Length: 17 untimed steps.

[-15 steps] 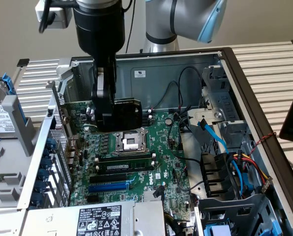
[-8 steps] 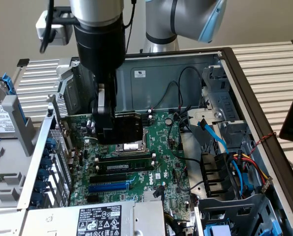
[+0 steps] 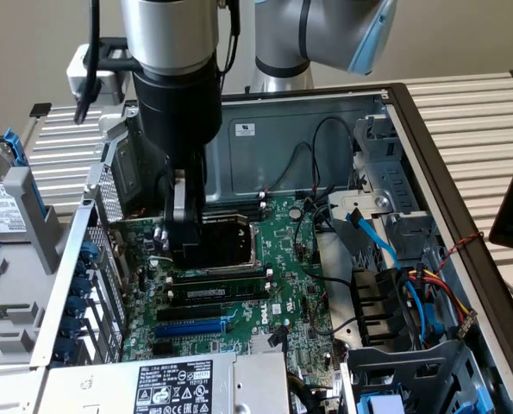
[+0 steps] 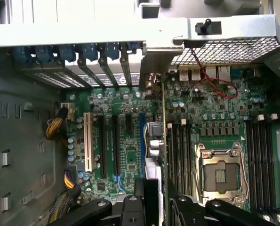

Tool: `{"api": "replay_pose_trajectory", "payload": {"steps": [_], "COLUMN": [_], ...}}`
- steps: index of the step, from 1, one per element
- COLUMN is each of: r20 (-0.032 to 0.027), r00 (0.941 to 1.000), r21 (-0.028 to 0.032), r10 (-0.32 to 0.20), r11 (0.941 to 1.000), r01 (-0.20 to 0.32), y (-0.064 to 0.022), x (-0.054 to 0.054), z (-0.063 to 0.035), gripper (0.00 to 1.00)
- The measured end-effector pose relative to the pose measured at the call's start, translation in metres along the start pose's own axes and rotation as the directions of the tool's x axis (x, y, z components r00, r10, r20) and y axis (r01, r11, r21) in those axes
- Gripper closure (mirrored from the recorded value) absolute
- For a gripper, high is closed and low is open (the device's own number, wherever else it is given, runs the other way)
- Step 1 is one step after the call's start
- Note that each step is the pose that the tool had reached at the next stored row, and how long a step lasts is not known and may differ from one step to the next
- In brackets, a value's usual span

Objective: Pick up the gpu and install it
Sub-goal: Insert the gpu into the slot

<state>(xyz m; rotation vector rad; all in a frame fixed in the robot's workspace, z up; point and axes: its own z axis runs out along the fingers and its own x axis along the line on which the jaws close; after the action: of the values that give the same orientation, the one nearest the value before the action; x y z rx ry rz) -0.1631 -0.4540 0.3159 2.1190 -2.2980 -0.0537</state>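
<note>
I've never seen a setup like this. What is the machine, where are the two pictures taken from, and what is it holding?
It is one robot arm ending in a gripper. One picture comes from a camera off to the side, the other from a camera on the arm's wrist, looking past the jaws. Below lies an open computer case with its green motherboard. The jaws are closed on the gpu, a thin card seen edge-on over the board.

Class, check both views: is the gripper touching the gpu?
Touching. In the wrist view the gripper clamps the edge-on gpu between its jaws, with no gap on either face.
</note>
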Motion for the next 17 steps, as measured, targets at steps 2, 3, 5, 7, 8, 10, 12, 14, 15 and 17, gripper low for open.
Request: {"api": "replay_pose_trajectory", "payload": {"steps": [2, 3, 5, 7, 8, 10, 12, 14, 15, 17], "r20": [0.0000, 0.0000, 0.0002, 0.0003, 0.0003, 0.0002, 0.0000, 0.0002, 0.0002, -0.0002], "r00": [1.0000, 1.0000, 1.0000, 1.0000, 1.0000, 1.0000, 1.0000, 1.0000, 1.0000, 1.0000], "r21": [0.0000, 0.0000, 0.0000, 0.0001, 0.0001, 0.0000, -0.0004, -0.0011, -0.0016, -0.0025], "r10": [0.000, 0.000, 0.000, 0.000, 0.000, 0.000, 0.000, 0.000, 0.000, 0.000], "r11": [1.0000, 1.0000, 1.0000, 1.0000, 1.0000, 1.0000, 1.0000, 1.0000, 1.0000, 1.0000], "r01": [0.000, 0.000, 0.000, 0.000, 0.000, 0.000, 0.000, 0.000, 0.000, 0.000], "y": [-0.0003, -0.0005, -0.0009, -0.0012, -0.0013, -0.0014, -0.0015, -0.0017, -0.0017, -0.0018], "x": [0.003, 0.005, 0.008, 0.010, 0.011, 0.011, 0.012, 0.012, 0.012, 0.011], "z": [0.0028, 0.0039, 0.0059, 0.0083, 0.0098, 0.0132, 0.0168, 0.0205, 0.0220, 0.0231], "gripper": [0.72, 0.72, 0.72, 0.72, 0.72, 0.72, 0.72, 0.72, 0.72, 0.72]}}
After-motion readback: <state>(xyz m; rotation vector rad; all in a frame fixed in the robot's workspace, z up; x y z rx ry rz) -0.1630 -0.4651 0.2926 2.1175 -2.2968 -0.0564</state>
